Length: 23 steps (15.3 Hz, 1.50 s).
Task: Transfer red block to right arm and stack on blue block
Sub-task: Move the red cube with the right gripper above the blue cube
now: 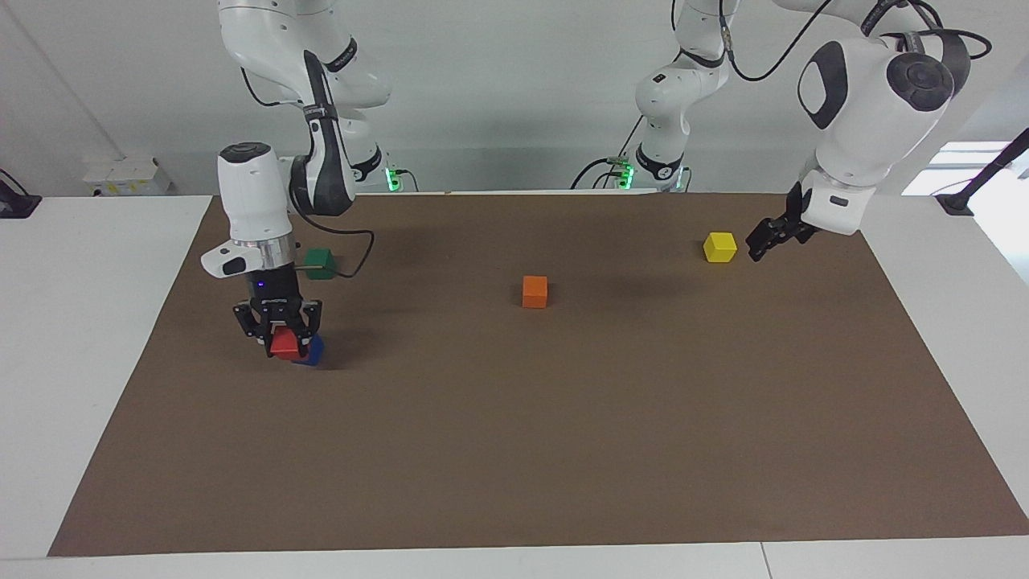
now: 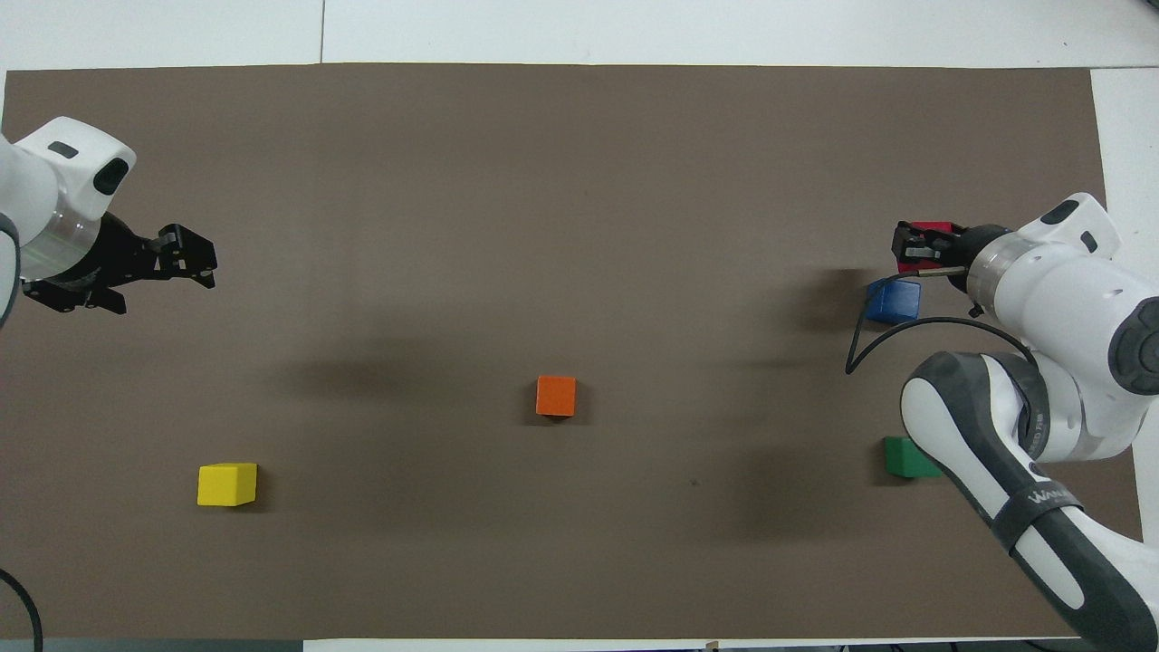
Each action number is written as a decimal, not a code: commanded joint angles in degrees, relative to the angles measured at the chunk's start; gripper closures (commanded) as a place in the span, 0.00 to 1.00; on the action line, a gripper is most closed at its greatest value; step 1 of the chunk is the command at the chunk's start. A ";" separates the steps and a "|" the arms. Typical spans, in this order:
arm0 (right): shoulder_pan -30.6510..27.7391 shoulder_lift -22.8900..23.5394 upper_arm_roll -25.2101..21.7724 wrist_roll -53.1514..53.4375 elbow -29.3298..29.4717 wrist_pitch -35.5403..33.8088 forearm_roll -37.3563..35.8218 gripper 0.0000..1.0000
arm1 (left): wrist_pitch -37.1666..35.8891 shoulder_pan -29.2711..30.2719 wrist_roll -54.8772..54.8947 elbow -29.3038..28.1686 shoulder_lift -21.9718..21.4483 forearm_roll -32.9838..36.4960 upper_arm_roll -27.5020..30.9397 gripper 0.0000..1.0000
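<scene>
My right gripper [image 1: 283, 347] is shut on the red block [image 1: 282, 342] and holds it low over the mat, at the right arm's end of the table. The blue block [image 1: 313, 351] sits on the mat right beside it, partly covered by the red block in the facing view. In the overhead view the red block [image 2: 930, 230] shows in the right gripper [image 2: 914, 246], just apart from the blue block [image 2: 894, 301]. I cannot tell whether the two blocks touch. My left gripper [image 1: 758, 248] hangs empty high above the mat; it also shows in the overhead view [image 2: 197, 261].
An orange cube [image 1: 534, 291] sits mid-mat. A yellow cube [image 1: 719, 247] sits toward the left arm's end. A dark green cube [image 1: 319, 263] sits nearer to the robots than the blue block, by the right arm's black cable. A brown mat [image 1: 563, 450] covers the white table.
</scene>
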 commanded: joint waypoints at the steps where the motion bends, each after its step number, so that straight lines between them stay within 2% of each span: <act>1: -0.21 -1.37 -0.03 3.02 -1.66 0.64 -1.47 1.00 | -2.22 0.59 3.58 -1.95 -2.90 -1.37 0.66 0.00; 4: -1.17 -1.36 -0.29 3.11 -1.66 -1.20 -1.47 1.00 | -2.22 -0.72 3.85 -2.30 -3.69 -1.80 3.29 0.00; 6: -1.70 -1.36 -0.29 3.29 -1.66 -1.74 -1.47 1.00 | -1.61 -3.00 4.20 -4.05 -4.74 -3.55 7.32 0.00; 10: -1.70 -1.45 -0.38 5.91 -1.48 -4.28 -1.47 1.00 | -0.11 -17.65 7.37 -3.88 -4.92 -4.18 21.80 0.00; 11: -1.79 -1.45 -0.38 6.71 -1.48 -4.55 -1.55 1.00 | 0.33 -20.13 7.37 -3.88 -4.92 -4.18 23.93 0.00; 17: -1.61 -1.36 -0.38 8.82 -1.48 -5.69 -1.56 1.00 | -0.64 -22.97 6.14 -6.16 -6.76 -4.18 24.65 0.00; 23: -1.70 -1.01 -0.38 9.70 -1.57 -6.22 -1.56 1.00 | 3.92 -22.61 6.93 -8.80 -7.65 -4.27 26.32 0.00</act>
